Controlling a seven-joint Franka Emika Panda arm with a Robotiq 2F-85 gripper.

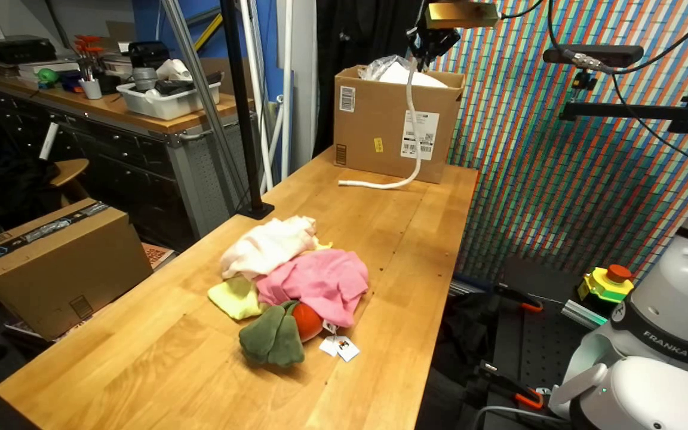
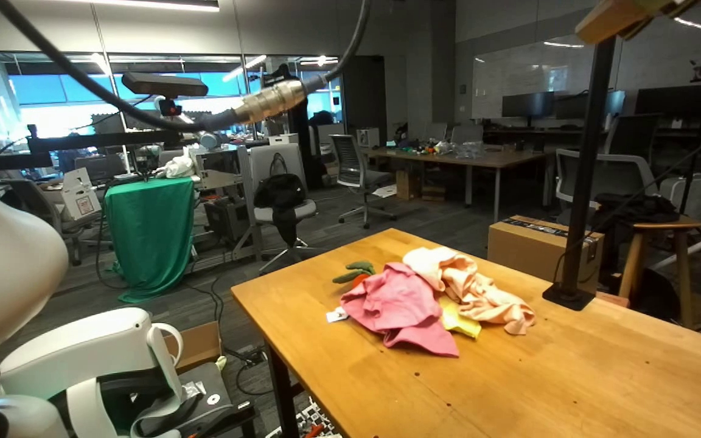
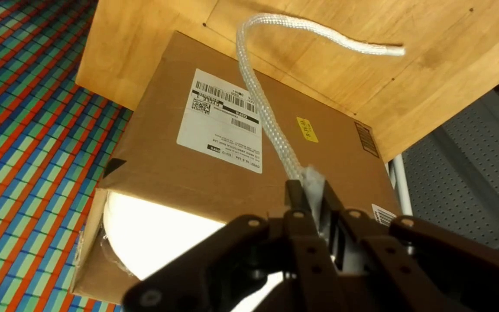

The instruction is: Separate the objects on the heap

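Heap (image 1: 314, 280) sits left on the counter (image 1: 159, 364) in an exterior view, well apart from the gripper (image 3: 310, 185). Then the rope (image 1: 418, 156): tail pointing left, rest hanging by the cardboard box (image 1: 380, 113) from jaws nearly closed on it. Can't tell if they're over the opening; imo dropping it in hinges on that.

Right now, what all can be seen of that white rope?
The white rope looks braided. The gripper pinches its upper part; it hangs in front of the open cardboard box, bends, and lies along the wooden table, ending in a smoother white tip. Whether it touches the box is unclear.
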